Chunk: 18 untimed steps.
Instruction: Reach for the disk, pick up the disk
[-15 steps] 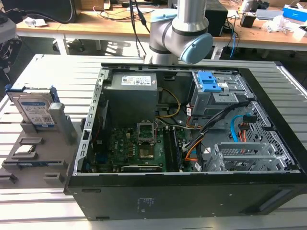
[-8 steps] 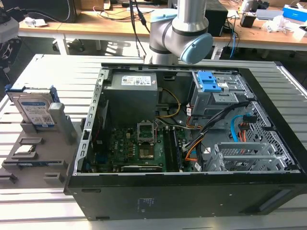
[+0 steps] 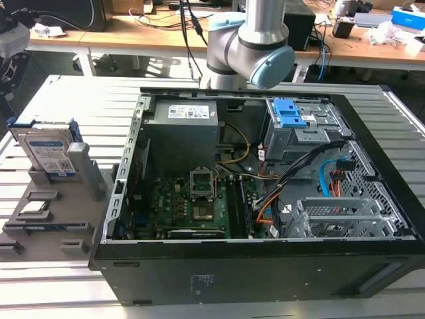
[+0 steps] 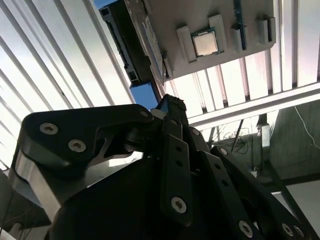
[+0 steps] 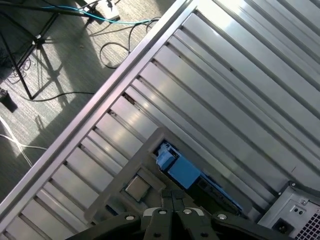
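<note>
The disk (image 3: 45, 150) is a silver drive with a white-and-blue label and a blue bracket. It stands on edge in a grey holder (image 3: 83, 169) at the exterior view's left, outside the computer case. In the second wrist view the disk (image 4: 131, 42) lies beyond my gripper (image 4: 170, 104), whose black fingers are pressed together with nothing between them. In the first wrist view the blue bracket of the disk (image 5: 184, 171) lies just past the gripper (image 5: 174, 195), well apart from it. The grey arm (image 3: 249, 40) rises behind the case.
An open black computer case (image 3: 372, 199) with motherboard and cables takes up the middle and right of the slatted metal table (image 3: 66, 100). A small square processor chip (image 4: 205, 43) sits in the grey holder tray near the disk. Floor cables (image 5: 60, 60) lie beyond the table edge.
</note>
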### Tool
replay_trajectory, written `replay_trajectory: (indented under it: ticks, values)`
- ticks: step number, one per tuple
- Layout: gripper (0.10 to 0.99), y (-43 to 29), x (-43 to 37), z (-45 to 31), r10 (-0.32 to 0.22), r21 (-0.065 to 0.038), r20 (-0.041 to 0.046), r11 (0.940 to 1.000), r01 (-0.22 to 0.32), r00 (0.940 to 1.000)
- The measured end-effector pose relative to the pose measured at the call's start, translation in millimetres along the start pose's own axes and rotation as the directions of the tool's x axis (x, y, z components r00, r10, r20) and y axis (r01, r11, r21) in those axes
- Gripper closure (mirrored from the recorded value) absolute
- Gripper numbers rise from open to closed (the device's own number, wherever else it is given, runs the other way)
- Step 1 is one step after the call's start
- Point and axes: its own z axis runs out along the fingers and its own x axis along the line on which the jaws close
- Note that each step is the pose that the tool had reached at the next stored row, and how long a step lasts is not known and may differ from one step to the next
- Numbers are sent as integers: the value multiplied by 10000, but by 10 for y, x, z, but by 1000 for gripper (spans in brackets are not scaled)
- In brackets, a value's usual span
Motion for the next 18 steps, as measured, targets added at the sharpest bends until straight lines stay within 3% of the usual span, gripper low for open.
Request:
replay_trajectory:
  ticks: [8, 18]
  values:
    - [980, 0, 0, 0, -630, 0, -24, 9980, 630, 9980]
    - [980, 0, 0, 0, -1507, -3, -57, 9886, 1507, 9886]
